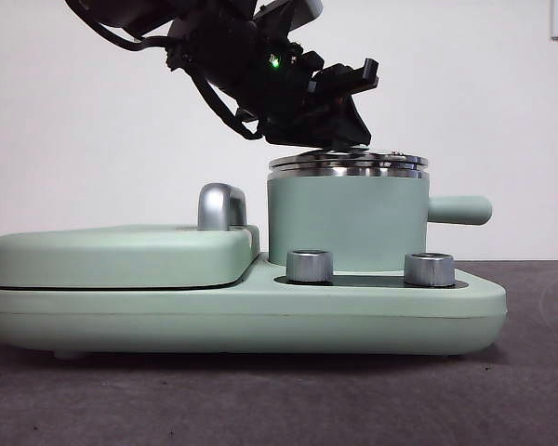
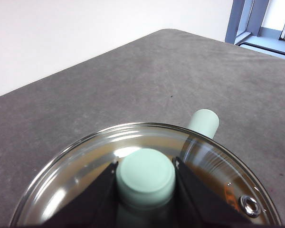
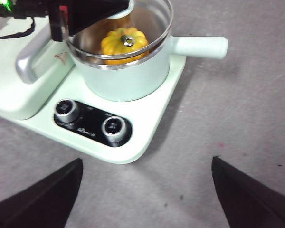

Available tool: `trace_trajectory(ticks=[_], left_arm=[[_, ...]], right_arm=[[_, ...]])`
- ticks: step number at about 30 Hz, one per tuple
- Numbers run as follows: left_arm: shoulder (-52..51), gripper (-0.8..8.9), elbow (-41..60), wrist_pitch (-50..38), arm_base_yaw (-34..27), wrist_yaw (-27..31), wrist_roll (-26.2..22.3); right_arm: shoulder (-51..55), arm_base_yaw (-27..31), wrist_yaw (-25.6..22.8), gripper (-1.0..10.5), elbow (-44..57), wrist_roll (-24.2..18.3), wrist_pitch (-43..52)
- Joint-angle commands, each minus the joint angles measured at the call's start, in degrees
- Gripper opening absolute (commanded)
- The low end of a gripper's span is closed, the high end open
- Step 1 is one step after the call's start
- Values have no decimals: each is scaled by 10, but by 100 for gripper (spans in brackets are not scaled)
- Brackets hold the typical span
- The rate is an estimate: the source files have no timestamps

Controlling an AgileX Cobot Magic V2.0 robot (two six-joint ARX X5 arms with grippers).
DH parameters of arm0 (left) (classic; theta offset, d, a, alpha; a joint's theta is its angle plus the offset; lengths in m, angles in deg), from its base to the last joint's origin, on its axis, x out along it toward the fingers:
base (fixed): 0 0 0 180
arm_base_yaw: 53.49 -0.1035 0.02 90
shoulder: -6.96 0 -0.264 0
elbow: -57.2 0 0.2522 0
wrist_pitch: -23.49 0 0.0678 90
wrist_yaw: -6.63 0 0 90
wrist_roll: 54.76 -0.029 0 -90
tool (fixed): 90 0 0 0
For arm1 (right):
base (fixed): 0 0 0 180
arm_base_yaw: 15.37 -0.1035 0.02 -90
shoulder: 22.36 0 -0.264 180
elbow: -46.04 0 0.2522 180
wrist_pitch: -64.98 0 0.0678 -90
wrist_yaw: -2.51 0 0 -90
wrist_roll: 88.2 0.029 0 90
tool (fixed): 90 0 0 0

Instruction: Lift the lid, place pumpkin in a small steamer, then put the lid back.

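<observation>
The mint-green small steamer (image 1: 344, 223) stands on the right of the cooker base, its side handle (image 1: 460, 210) pointing right. The clear glass lid (image 1: 349, 163) sits on its steel rim. My left gripper (image 1: 339, 139) comes down from the upper left and is shut on the lid's mint-green knob (image 2: 146, 176), one jaw on each side. In the right wrist view the yellow-orange pumpkin (image 3: 116, 45) lies inside the steamer (image 3: 128, 78), seen through the lid (image 3: 152, 19). My right gripper (image 3: 147, 161) is open and empty, above the table in front of the cooker.
The flat mint-green griddle cover (image 1: 121, 255) with a chrome handle (image 1: 221, 206) fills the left of the base. Two steel knobs (image 1: 309, 266) (image 1: 429, 269) stand in front of the steamer. The grey table (image 3: 237, 109) surrounds the cooker.
</observation>
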Motion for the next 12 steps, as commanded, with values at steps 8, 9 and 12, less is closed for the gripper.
trace_trajectory(ticks=[8, 9, 12], left_arm=[[11, 10, -13, 25, 12, -1, 1], [11, 10, -13, 25, 12, 2, -2], [11, 10, -13, 27, 12, 18, -23]], right_arm=[[-3, -3, -4, 421, -4, -15, 4], [-3, -3, -4, 420, -4, -15, 4], [-3, -3, -4, 420, -4, -15, 4]])
